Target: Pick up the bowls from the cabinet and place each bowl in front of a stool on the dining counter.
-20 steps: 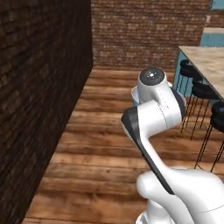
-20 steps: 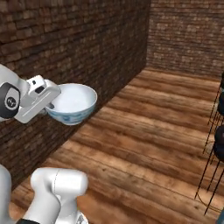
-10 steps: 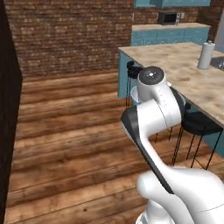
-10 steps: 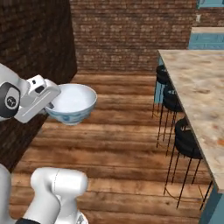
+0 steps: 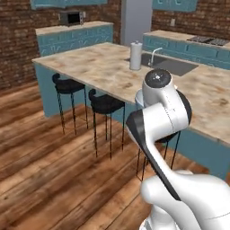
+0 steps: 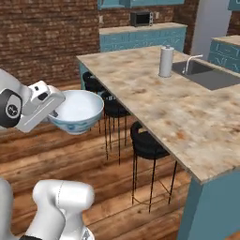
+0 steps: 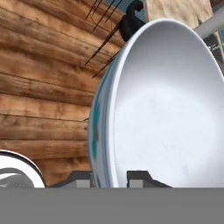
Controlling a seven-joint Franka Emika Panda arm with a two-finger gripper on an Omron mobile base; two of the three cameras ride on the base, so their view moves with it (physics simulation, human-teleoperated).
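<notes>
just beyond the claw (image 6: 55, 112), a round ceramic bowl (image 6: 77, 111) is being carried in the air, its rim pinched between the two dark finger tips (image 7: 140, 178); the claw is clenching on that rim, one tip inside the wall and one outside. the bowl is showing a smooth, glossy white interior with a gently curved hollow, and an outer wall banded with a blue pattern below the lip. in the hand view the bowl (image 7: 157, 105) is appearing edge-on and tilted, with teal-blue marks along its outer side.

to the far side of the bowl, the dining counter (image 6: 154, 89) is presenting a flat slab of beige-tan marbled stone with rust blotches, resting on a teal base. an inset dark sink (image 6: 208, 75) with a thin curved faucet is lying well beyond the claw, and a pale upright cylinder (image 6: 165, 61) is standing just beside it. three black round-seated stools (image 6: 147, 145) on thin wire legs are lining the counter's near edge, below and beyond the bowl. beneath the claw, brown wooden floor planks (image 7: 43, 65) are running in long grained boards. brick walls (image 6: 47, 37) are closing the background.
</notes>
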